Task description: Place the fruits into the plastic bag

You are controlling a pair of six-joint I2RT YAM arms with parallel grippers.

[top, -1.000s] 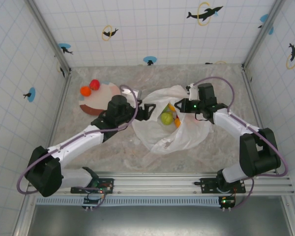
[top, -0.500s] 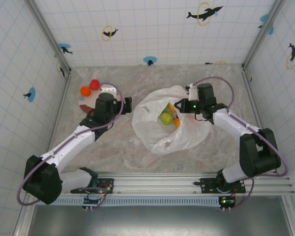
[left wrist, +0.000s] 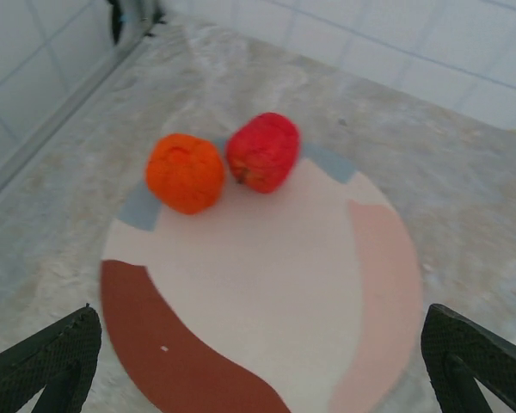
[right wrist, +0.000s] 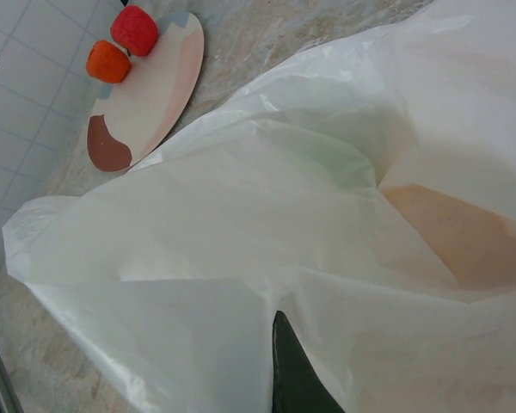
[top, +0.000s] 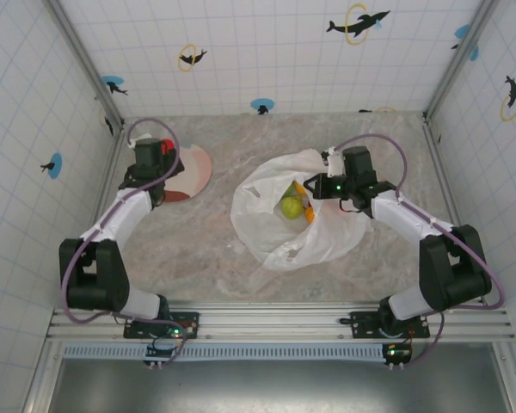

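Two fruits lie at the far edge of the round plate point(left wrist: 267, 292): an orange one point(left wrist: 186, 172) and a red one point(left wrist: 263, 151), touching. My left gripper point(left wrist: 258, 379) hovers over the plate's near part, open wide, with nothing between its fingertips point(left wrist: 52, 361). In the top view the left gripper point(top: 151, 159) sits over the plate's left rim beside the red fruit point(top: 166, 146). The plastic bag point(top: 297, 219) lies open mid-table with a green fruit point(top: 291, 206) and orange fruits point(top: 310, 215) inside. My right gripper point(top: 320, 186) is shut on the bag's point(right wrist: 284, 215) upper rim and holds it up.
Tiled walls close in the marble table point(top: 198, 249) on three sides; the left wall and its metal post point(left wrist: 60, 120) run close to the left of the plate. The right wrist view also shows the plate point(right wrist: 146, 95) beyond the bag.
My left arm has swung from the bag's mouth leftward and back to the plate, its jaws opening a little wider. The right arm and the bag have not moved.
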